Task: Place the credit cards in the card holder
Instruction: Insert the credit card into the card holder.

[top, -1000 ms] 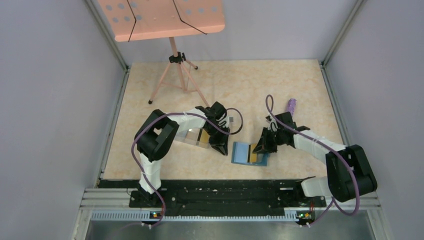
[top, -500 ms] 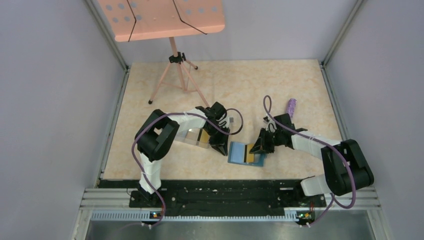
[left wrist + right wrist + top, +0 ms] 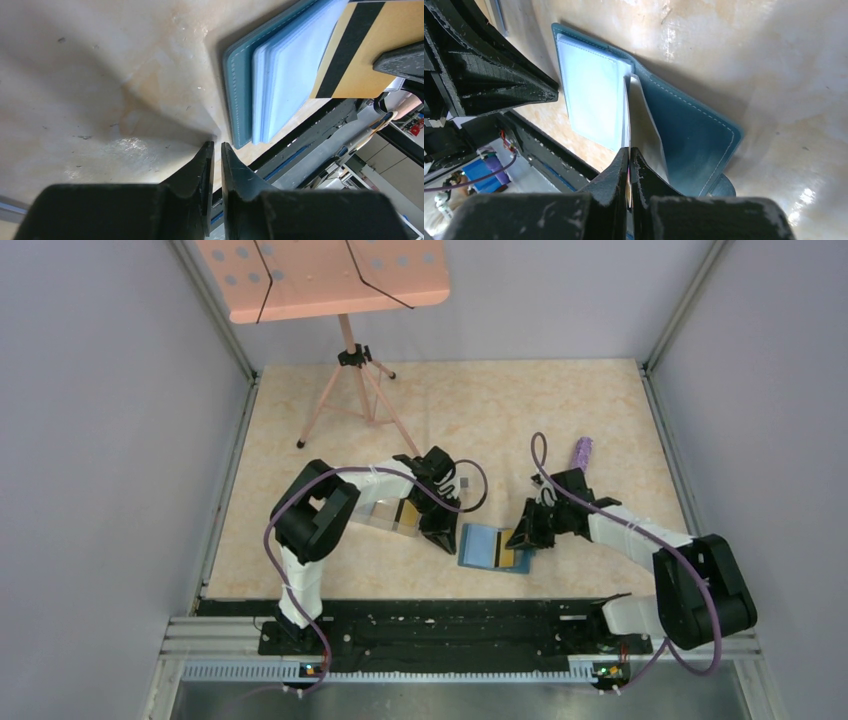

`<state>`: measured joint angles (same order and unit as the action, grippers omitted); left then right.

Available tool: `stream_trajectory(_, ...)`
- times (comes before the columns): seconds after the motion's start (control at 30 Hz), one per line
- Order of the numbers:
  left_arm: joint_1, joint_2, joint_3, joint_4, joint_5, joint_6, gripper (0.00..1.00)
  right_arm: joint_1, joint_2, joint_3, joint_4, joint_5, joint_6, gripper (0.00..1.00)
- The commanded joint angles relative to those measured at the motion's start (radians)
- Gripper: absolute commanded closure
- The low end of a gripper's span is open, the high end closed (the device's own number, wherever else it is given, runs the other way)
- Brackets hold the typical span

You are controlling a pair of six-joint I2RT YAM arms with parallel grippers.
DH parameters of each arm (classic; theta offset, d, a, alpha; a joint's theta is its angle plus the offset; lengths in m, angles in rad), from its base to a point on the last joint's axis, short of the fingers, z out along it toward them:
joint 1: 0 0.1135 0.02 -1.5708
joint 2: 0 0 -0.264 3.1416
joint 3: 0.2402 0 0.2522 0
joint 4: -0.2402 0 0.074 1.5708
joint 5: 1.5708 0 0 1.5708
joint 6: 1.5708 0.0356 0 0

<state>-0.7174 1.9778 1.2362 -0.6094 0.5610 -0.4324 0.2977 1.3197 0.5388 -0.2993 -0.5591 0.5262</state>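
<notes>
Inserting: right hand (image 3: pixel 629 150) pinches gold credit card (image 3: pixel 370 55); slide it toward nine o'clock into card holder (image 3: pixel 684 130). Left hand (image 3: pixel 216 146) pressed together.

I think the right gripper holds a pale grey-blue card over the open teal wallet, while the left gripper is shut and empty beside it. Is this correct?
Not quite. The card in the right gripper is yellow-gold with a black stripe, not pale grey-blue; the left wrist view shows it. The teal wallet is open, and the left gripper is shut and empty beside it.
</notes>
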Motion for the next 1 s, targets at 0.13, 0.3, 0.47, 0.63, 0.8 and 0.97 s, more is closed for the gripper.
stream_trajectory(0.13, -0.019, 0.005, -0.048, -0.009, -0.084, 0.011, 0.84, -0.006, -0.035, 0.02, -0.08, 0.092, -0.053, 1.0)
stream_trajectory(0.3, -0.02, 0.012, -0.054, -0.004, -0.074, 0.013, 0.84, -0.006, 0.004, -0.022, -0.016, 0.046, -0.043, 1.0)
stream_trajectory(0.47, -0.025, 0.021, -0.047, 0.003, -0.062, 0.012, 0.85, -0.006, 0.025, -0.033, 0.056, -0.016, -0.027, 1.0)
stream_trajectory(0.63, -0.028, 0.027, -0.034, -0.001, -0.06, 0.014, 0.85, -0.006, 0.052, 0.017, 0.032, -0.039, -0.059, 1.0)
stream_trajectory(0.8, -0.03, 0.029, -0.037, -0.003, -0.064, 0.013, 0.86, -0.005, 0.037, 0.09, -0.071, 0.042, -0.096, 1.0)
stream_trajectory(0.97, -0.032, 0.033, -0.036, -0.003, -0.064, 0.012, 0.86, -0.005, 0.029, 0.132, -0.129, 0.085, -0.12, 1.0)
